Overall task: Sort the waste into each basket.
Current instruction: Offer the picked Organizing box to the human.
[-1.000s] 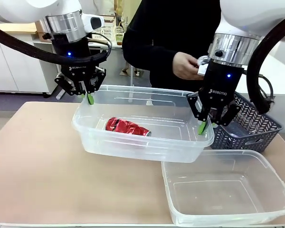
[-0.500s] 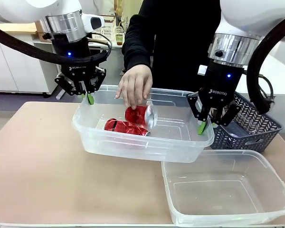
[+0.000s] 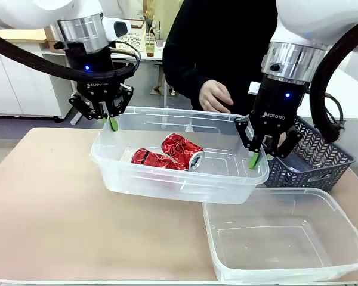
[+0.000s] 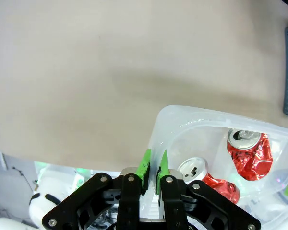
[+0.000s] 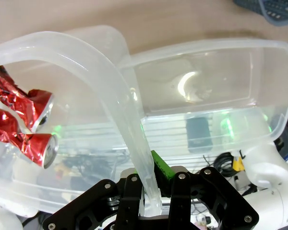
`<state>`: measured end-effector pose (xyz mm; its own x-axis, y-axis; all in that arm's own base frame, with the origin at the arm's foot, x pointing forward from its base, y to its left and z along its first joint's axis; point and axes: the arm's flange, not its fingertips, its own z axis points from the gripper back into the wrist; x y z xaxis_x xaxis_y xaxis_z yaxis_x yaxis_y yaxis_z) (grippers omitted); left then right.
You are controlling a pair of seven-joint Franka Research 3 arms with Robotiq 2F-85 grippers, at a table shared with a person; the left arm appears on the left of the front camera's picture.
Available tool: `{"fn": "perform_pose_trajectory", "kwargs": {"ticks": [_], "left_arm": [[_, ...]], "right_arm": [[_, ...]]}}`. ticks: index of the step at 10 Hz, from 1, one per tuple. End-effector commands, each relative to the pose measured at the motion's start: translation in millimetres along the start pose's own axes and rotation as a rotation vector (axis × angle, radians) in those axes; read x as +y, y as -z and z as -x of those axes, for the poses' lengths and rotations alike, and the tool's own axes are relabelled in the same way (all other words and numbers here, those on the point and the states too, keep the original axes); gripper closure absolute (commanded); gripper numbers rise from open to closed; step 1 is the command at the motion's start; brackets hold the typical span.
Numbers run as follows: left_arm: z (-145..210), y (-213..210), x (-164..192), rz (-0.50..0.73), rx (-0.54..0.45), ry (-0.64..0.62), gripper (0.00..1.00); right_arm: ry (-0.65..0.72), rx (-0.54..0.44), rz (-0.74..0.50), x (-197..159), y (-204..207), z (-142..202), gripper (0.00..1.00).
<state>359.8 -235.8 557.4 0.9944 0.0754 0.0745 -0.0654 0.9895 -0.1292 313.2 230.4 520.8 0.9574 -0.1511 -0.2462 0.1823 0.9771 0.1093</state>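
Your left gripper (image 3: 111, 122) is pinched tight on the far-left rim of the clear tub (image 3: 167, 179), and your right gripper (image 3: 256, 158) is clamped on its right rim. Between them they hold it well above the table (image 3: 48, 196). Two crushed red cans (image 3: 157, 159) (image 3: 183, 151) lie touching inside it. A second clear tub (image 3: 268, 196) sits on the table at front right, with the dark lattice basket (image 3: 322, 161) behind it. The person's hand (image 3: 215, 96) hovers over the held tub's far rim.

Cans: two crushed red drink cans (image 3: 158, 159), on their sides inside far tub
Far tub: clear plastic rectangular tub (image 3: 167, 186)
Near tub: matching clear tub (image 3: 224, 262), near right
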Motion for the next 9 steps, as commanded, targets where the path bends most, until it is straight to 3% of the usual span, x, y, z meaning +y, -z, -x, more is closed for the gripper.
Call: {"fn": "perform_pose_trajectory", "kwargs": {"ticks": [1, 9], "left_arm": [[-0.9, -3.4, 3.6, 0.008, -0.02, -0.016, 0.93], [-0.9, -3.4, 3.6, 0.008, -0.02, -0.016, 0.93]], "right_arm": [[-0.012, 0.004, -0.005, 3.1, -1.9, 3.1, 0.95], [-0.012, 0.004, -0.005, 3.1, -1.9, 3.1, 0.95]]}}
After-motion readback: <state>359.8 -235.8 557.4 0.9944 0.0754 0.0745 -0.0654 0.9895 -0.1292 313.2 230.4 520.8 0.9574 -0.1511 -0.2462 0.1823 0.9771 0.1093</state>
